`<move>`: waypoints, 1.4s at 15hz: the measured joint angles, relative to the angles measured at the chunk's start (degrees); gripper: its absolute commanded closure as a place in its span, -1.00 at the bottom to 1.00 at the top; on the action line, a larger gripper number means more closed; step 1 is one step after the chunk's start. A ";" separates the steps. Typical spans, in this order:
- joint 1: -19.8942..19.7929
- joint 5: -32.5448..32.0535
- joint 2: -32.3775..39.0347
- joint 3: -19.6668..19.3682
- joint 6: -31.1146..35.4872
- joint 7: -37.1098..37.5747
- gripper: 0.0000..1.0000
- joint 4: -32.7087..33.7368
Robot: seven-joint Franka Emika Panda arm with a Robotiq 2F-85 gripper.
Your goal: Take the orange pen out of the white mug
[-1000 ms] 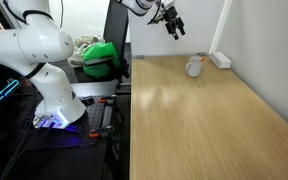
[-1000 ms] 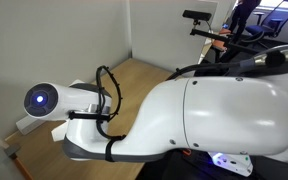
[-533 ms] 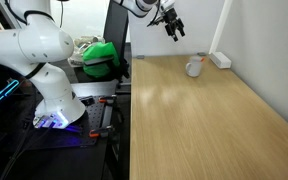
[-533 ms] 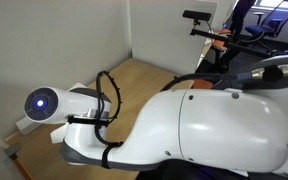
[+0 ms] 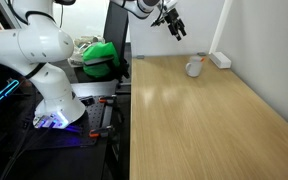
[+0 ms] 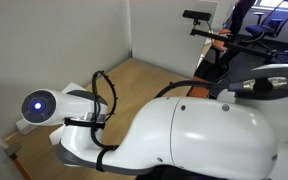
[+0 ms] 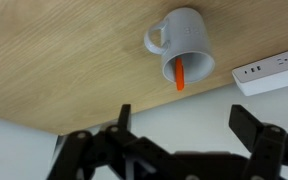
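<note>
White mug [image 7: 184,42]: far end of wooden table [image 5: 204,120], left of power strip [image 7: 272,70]. Orange pen [image 7: 181,74]: inside mug. Gripper [image 5: 177,32]: released, empty, hovering apart above.

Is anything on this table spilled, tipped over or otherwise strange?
Nothing stands out. The white mug stands upright, the orange pen leans inside it, and the power strip lies beside it, not touching.

The pen [image 7: 180,76] is bright orange, the mug [image 7: 187,40] grey-white, the table [image 7: 54,50] light wood-grain, the power strip [image 7: 269,72] white.
</note>
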 measured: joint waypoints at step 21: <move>-13.93 13.24 -6.56 5.32 -0.56 -14.76 -1.00 10.90</move>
